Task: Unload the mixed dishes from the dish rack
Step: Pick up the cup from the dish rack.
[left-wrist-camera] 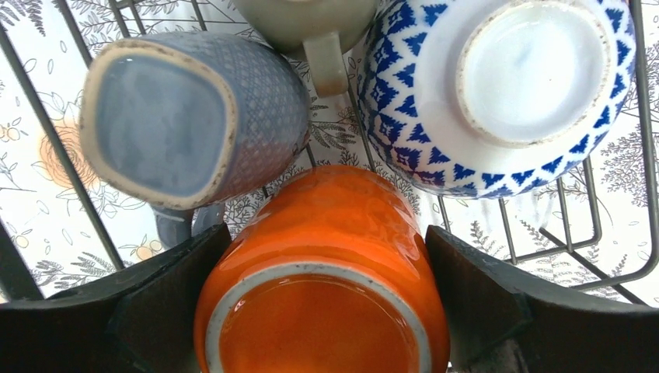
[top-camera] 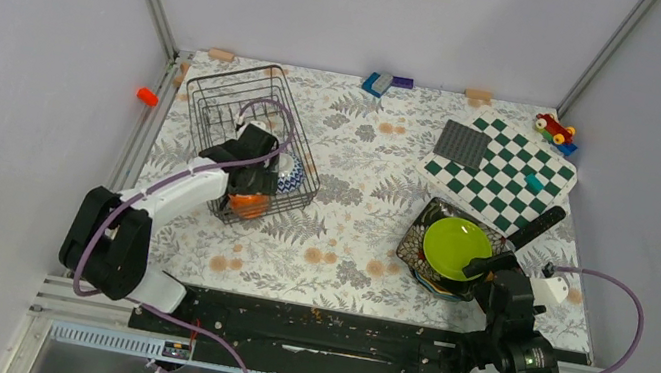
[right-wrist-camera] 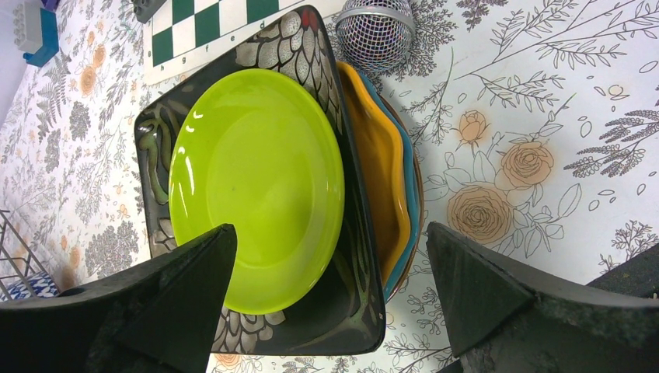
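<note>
Orange glaze fills the whole gap of the left gripper [left-wrist-camera: 326, 233]. Its jaws stand spread wide on either side of the round orange ceramic mug [left-wrist-camera: 319, 311], which sits in the rectangular dark wire dish rack [left-wrist-camera: 58, 148] with its base ring turned to the wrist camera. I cannot tell whether the pads are pressing on it yet. That is the first worry: with the jaws so far apart on a curved, glossy wall, a hold taken off-centre would likely let the mug twist or slip out as it rises. Just beyond, the squarish grey-blue textured cup [left-wrist-camera: 179, 116] leans close over the mug's left side, and its handle loop shows right beside the left jaw. The blue-and-white patterned bowl [left-wrist-camera: 497, 85] sits upturned near the right side, and a pale mug [left-wrist-camera: 303, 19] pokes its handle between the two. A tilted or dragging lift could hook that loop or knock a neighbour against the wires, and a snag might shift the rack itself. Well apart on the floral-printed worktop [right-wrist-camera: 544, 116], the right gripper [right-wrist-camera: 326, 233] hangs wide and empty over the unloaded stack. There the round lime-green plate [right-wrist-camera: 256, 179] lies on the black floral square plate [right-wrist-camera: 295, 47], over a yellow plate [right-wrist-camera: 377, 155] and a blue plate [right-wrist-camera: 409, 202]. That pile looks uneven, so setting the mug on or against it would risk a slide.
</note>
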Action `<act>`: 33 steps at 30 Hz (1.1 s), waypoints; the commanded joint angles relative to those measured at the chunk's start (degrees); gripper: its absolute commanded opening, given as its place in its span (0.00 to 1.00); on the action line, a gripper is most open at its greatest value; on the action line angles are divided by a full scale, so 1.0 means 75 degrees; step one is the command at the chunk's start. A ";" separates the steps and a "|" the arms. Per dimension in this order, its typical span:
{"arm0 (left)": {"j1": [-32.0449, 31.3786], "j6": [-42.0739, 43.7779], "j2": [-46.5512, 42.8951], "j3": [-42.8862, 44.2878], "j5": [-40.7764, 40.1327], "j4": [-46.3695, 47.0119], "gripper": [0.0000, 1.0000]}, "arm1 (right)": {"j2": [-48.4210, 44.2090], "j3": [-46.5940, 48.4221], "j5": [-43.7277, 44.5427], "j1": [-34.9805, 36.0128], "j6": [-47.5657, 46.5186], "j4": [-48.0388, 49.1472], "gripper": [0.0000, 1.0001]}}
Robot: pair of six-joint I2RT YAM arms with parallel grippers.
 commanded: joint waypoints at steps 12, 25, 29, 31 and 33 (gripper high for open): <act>0.0006 -0.0468 -0.2016 -0.0319 -0.0242 0.0444 0.00 | -0.0182 0.0155 0.0279 -0.0032 -0.0063 0.0118 1.00; 0.0041 -0.0521 -0.3305 -0.0809 -0.0370 0.0815 0.00 | -0.0682 0.0291 0.0030 -0.0035 -0.0315 0.0316 1.00; 0.0053 -0.0529 -0.3518 -0.0837 -0.0551 0.0944 0.00 | -0.0800 0.0365 -0.0114 -0.0035 -0.0480 0.0397 1.00; 0.0075 -0.0572 -0.3588 -0.0796 -0.0650 0.0954 0.00 | -0.0817 0.0398 -0.0229 -0.0032 -0.0550 0.0470 1.00; 0.0073 -0.0587 -0.3658 -0.0794 -0.0626 0.0979 0.00 | -0.0801 0.0428 -0.0376 -0.0033 -0.0592 0.0568 1.00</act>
